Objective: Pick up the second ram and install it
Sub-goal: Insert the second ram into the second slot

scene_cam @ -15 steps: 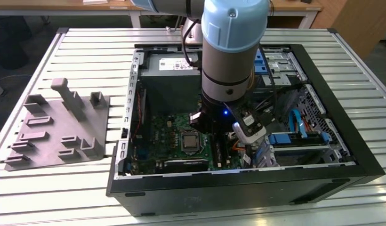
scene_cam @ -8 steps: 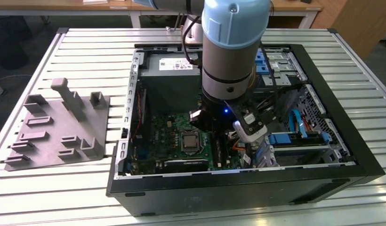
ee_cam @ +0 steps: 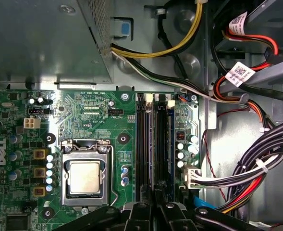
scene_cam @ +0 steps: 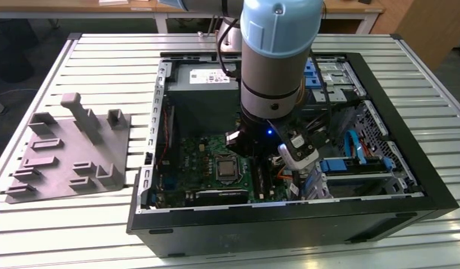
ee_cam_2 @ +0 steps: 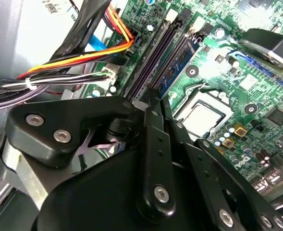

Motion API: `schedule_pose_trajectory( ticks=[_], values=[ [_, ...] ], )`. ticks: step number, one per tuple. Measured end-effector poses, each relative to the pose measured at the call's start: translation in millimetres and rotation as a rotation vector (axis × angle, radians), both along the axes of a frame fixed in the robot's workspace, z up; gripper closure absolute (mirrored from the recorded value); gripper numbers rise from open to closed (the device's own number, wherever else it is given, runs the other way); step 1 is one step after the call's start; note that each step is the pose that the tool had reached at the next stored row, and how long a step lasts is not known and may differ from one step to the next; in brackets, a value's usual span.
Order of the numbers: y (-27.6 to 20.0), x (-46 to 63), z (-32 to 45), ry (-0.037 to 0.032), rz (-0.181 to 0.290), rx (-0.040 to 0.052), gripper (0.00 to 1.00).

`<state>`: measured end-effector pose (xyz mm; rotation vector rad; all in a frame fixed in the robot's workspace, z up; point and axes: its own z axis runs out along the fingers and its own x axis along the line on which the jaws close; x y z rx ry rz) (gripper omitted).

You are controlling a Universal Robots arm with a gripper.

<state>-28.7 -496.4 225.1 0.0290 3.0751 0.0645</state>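
Open computer case (scene_cam: 409, 185) on slatted bench (scene_cam: 102, 50); robot arm (scene_cam: 279, 61) reaches down into it. Claw (ee_cam: 156, 195) sits over the memory slots (ee_cam: 142, 139) of the green motherboard (ee_cam: 83, 113), beside the processor socket (ee_cam: 85, 175). Fingers (ee_cam_2: 153, 120) drawn close together, clamped on the second ram (ee_cam_2: 172, 67), which stands edge-down in a slot, in line with the empty slots alongside. Grey moulded tray (scene_cam: 65, 159) lies on the bench at the exterior view's left, well apart from the case.
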Motion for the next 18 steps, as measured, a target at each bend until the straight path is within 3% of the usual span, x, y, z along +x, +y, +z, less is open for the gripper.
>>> schedule_pose_trajectory(
  ticks=[18],
  values=[
    [-0.1, -1.7, -1.4, 0.0000, -0.013, -0.0047, 0.86]
  ],
)
